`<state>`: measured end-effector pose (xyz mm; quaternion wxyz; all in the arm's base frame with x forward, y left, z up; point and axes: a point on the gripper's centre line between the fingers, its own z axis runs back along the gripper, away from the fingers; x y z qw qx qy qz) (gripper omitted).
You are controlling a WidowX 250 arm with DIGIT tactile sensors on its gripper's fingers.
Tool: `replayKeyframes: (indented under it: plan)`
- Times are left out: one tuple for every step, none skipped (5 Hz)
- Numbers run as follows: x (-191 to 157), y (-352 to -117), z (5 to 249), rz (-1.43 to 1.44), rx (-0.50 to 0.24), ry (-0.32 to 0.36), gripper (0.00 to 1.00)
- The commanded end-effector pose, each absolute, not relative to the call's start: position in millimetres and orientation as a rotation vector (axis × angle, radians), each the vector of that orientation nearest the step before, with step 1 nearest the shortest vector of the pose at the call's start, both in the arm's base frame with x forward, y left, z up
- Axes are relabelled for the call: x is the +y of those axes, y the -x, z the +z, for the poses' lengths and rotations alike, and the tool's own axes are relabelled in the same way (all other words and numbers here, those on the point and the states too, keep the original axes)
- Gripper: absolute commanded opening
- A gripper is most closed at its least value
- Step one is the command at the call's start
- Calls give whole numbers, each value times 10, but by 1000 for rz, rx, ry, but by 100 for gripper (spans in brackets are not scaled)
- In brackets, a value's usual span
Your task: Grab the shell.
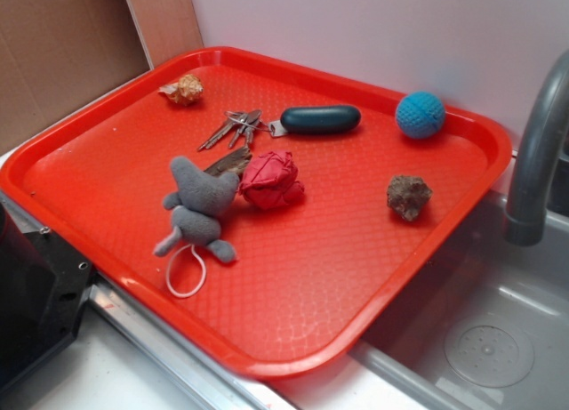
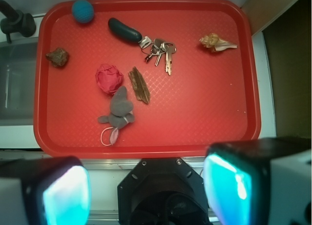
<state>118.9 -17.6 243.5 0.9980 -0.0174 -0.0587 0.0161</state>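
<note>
— Wrist view first: where is the shell (image 2: 217, 42)?

— On the red tray (image 2: 204, 127), toward its upper right in that view, pointed end aimed at the tray's right rim. It lies alone, apart from the bunch of keys (image 2: 161, 51) to its left. From the exterior camera the same shell (image 1: 183, 90) sits near the tray's (image 1: 356, 277) far left corner.

— And the end effector (image 2: 146, 191)?

— Released. Its two fingers, one at each bottom corner of the wrist view with glowing teal pads (image 2: 66, 195), stand wide apart with nothing between them, high above the tray's near edge and well away from the shell.

— What else is on the tray?

— A dark oblong fob (image 2: 125, 30) attached to the keys, a blue ball (image 2: 83, 11) in the corner by the faucet (image 1: 533, 161), a rough brown rock (image 2: 57, 56), a crumpled red cloth ball (image 2: 108, 79), a sliver of wood (image 2: 139, 85) beside it, and a grey stuffed toy (image 2: 118, 110) with a white loop.

— The tray's footing?

— It rests partly over a metal sink (image 1: 498, 339).
</note>
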Motion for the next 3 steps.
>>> replayKeyframes:
  plan:
    - [-176, -1189, 2435, 32, -117, 35, 100]
    - [235, -1689, 1935, 190, 39, 12, 100]
    - [524, -1920, 1531, 440, 21, -3, 100]
